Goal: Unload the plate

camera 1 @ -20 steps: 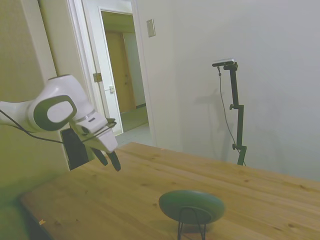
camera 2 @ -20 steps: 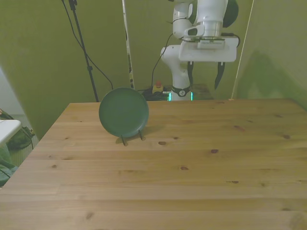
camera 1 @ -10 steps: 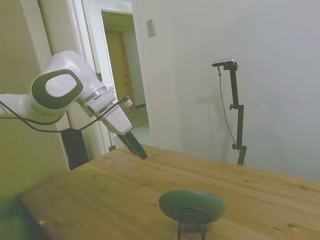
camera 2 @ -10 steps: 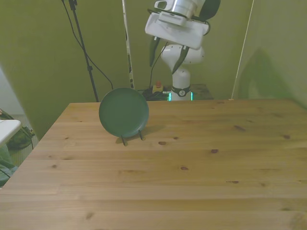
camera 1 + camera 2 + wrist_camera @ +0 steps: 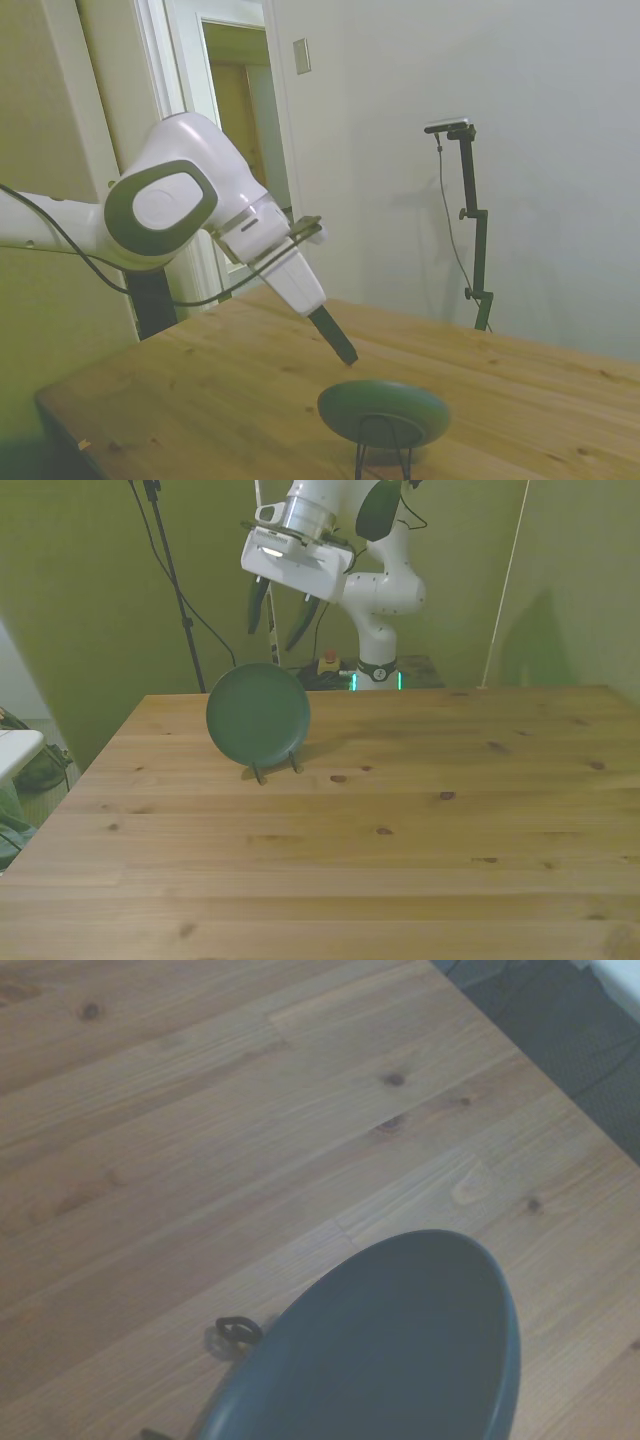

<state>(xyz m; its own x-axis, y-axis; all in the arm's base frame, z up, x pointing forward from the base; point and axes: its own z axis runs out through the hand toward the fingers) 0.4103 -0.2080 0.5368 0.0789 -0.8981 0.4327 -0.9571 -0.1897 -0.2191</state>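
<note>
— What's holding what on my screens?

— I see the plate (image 5: 258,714) standing on edge in a thin black wire stand (image 5: 274,770), leaning back a little, on the wooden table (image 5: 400,820). The plate's face is bare in the front view. In the wrist view the plate (image 5: 400,1350) fills the near part, with a loop of the stand (image 5: 236,1330) showing beside it on the boards.

— And the gripper?

— The gripper (image 5: 279,626) hangs in the air, tilted, its two dark fingers (image 5: 257,608) spread apart with nothing between them. The plate sits below it and clear of it, no contact. In the side view the fingertips (image 5: 345,353) point down at the plate (image 5: 384,411) from just above its upper rim, on the arm's side.
</note>
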